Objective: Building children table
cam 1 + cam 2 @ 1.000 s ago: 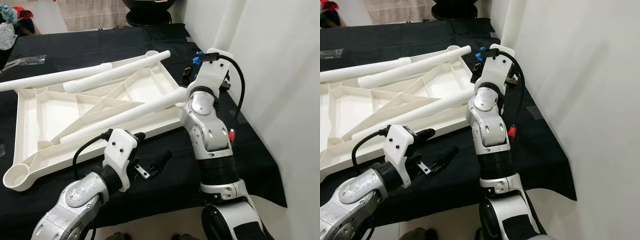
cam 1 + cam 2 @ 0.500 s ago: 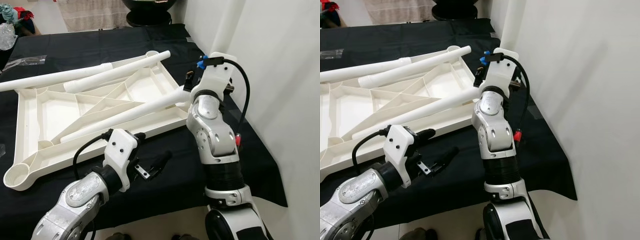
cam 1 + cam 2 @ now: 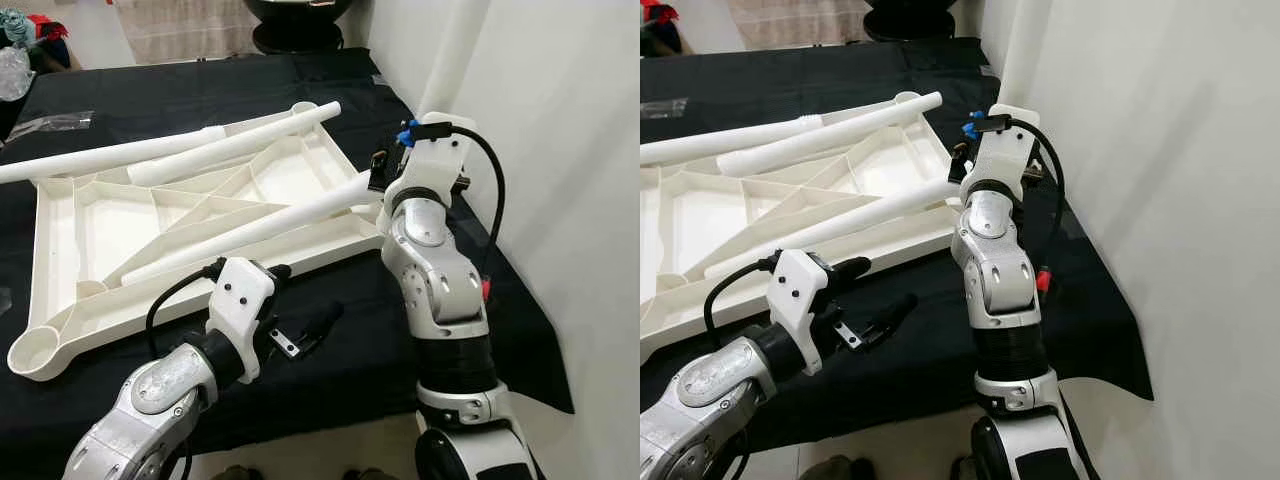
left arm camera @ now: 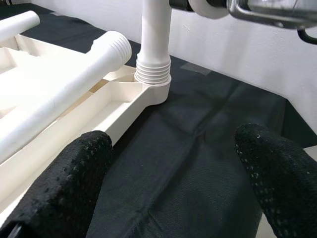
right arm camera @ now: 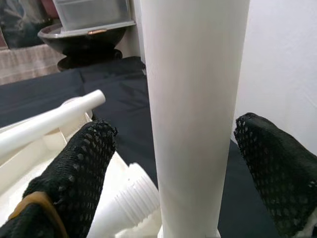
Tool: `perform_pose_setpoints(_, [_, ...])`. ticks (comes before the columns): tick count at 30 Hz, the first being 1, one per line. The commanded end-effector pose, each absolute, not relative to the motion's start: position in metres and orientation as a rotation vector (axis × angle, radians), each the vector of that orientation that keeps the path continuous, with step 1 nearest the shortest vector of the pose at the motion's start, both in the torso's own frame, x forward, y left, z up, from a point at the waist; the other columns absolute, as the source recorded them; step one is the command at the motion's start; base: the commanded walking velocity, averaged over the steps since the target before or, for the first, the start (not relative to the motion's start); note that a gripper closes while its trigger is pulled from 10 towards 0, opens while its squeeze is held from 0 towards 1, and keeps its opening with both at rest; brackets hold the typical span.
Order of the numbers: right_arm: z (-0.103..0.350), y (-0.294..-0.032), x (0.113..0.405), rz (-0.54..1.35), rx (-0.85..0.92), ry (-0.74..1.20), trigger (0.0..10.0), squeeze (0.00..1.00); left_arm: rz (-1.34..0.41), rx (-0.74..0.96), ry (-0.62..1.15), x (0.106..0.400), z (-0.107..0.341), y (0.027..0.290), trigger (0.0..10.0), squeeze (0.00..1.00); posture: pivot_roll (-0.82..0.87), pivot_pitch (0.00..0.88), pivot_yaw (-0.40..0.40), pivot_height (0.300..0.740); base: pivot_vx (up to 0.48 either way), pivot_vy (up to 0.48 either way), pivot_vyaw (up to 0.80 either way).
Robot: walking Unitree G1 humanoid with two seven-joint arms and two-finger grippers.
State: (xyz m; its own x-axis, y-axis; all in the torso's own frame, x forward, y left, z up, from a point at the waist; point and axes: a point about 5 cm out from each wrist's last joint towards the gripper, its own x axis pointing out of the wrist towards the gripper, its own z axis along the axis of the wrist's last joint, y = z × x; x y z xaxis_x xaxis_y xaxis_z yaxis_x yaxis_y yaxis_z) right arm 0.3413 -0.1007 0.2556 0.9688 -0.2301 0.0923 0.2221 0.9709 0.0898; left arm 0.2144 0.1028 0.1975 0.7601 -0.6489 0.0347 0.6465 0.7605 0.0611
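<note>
Lay upside down on the black-covered table (image 3: 180, 90): white tabletop (image 3: 90, 230), three loose legs (image 3: 250, 225) resting across it. Stood upright in the near right corner socket: fourth leg (image 4: 154, 34). Right claw (image 5: 195, 148) spread wide either side of that leg, not gripping. Left claw (image 4: 173, 173) open, empty, low over the cloth nearby.

Head stereo downward; wrist close-ups

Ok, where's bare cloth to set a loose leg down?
Free: the black cloth beyond the white ribbed plastic tabletop, and the near strip by the left pincer. Crowded: the tabletop, under three loose white tube legs, and the corner where the right pincer straddles the upright leg.
</note>
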Motion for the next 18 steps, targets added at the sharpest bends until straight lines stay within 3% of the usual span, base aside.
perform_pose_setpoints(1, [0.254,-0.100,0.338,-0.209,0.077,-0.095,10.0,0.00,-0.696,0.051,-0.040,0.216,0.194,0.106,10.0,0.00,0.05,0.147,-0.039,0.740,0.000,0.000,0.00])
perform_pose_setpoints(18, [0.242,-0.118,0.326,-0.099,0.023,-0.054,10.0,0.00,-0.693,0.051,-0.043,0.217,0.194,0.107,10.0,0.00,0.04,0.144,-0.036,0.740,0.000,0.000,0.00])
